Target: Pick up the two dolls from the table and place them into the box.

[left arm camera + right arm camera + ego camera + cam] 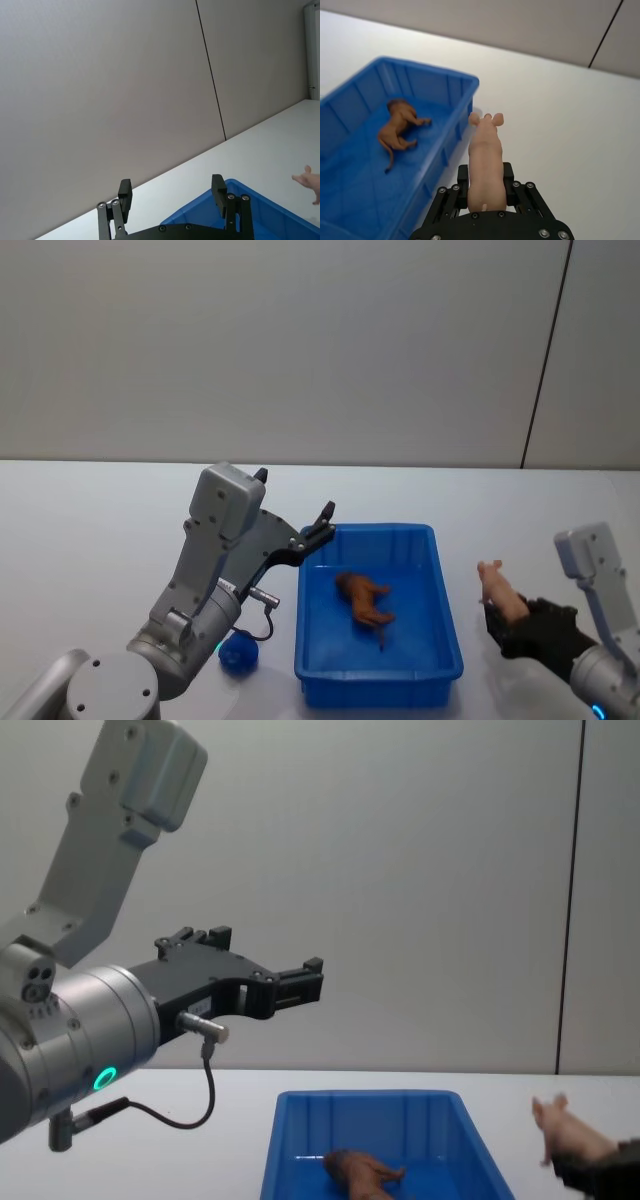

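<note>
The box [385,529] sits in the lower middle of the head view, on the table [90,530]. The reddish-brown doll [364,602] lies on its side on the box floor, near the centre, so half of the task appears to be done.

The right gripper [486,176] is in the lower right of the head view, just outside the box's right wall. Its jaws are clamped on the rear half of the pale pink doll [485,150]. The doll's head and ears stick out forward beyond the fingertips and point toward the box rim. Gripping the rear leaves the front of the doll free, which should let it drop cleanly once it is over the opening. In the chest view the doll hangs above the table at the lower right and has not yet crossed the rim. The step in hand looks like the carry toward the box.

The left gripper [171,186] hovers high over the box's upper-left corner as seen in the head view. Its jaws are wide apart and hold nothing, so it seems to be out of the other arm's way.

A small blue object [238,653] rests on the table at the lower left of the box. It may be a ball, though the left arm's shadow makes this hard to tell.
</note>
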